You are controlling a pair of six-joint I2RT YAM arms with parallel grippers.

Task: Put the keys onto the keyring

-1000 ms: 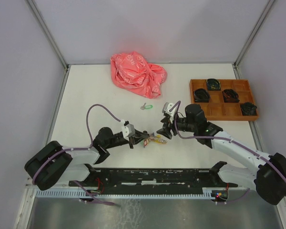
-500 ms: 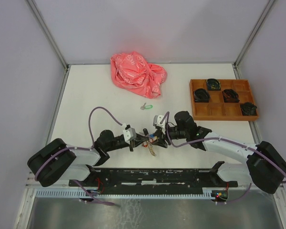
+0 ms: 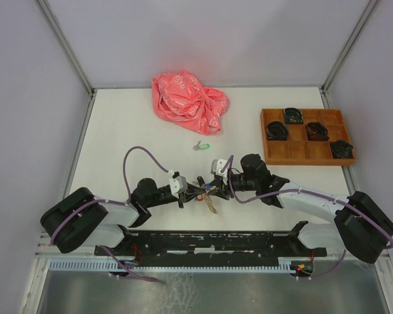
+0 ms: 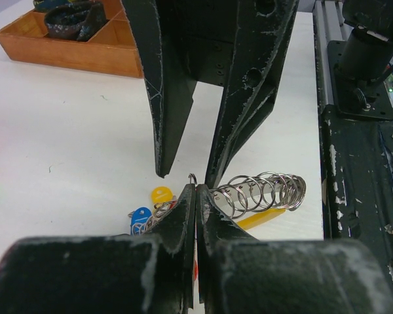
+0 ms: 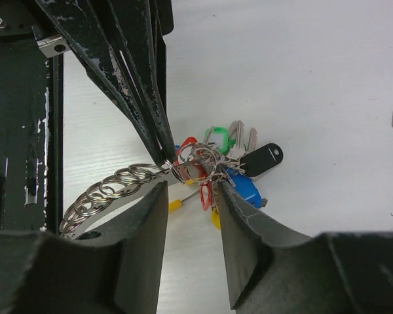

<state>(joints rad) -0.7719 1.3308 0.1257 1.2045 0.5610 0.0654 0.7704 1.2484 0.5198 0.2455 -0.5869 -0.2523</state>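
— How to do this well?
— The left fingers point(image 4: 185, 212) are pinched shut on the ring point(image 5: 195, 160); hold it steady. The right fingers point(image 5: 144, 242), half open and empty, straddle it; they should close gently on one loop and spread it.
— And the key point(image 3: 201, 146)?
— Green-tagged, on the tabletop point(image 3: 131, 124) well beyond the ring, far from both.

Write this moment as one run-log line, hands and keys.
left hand: shut on keyring | right hand: open around keyring | green key: lying apart
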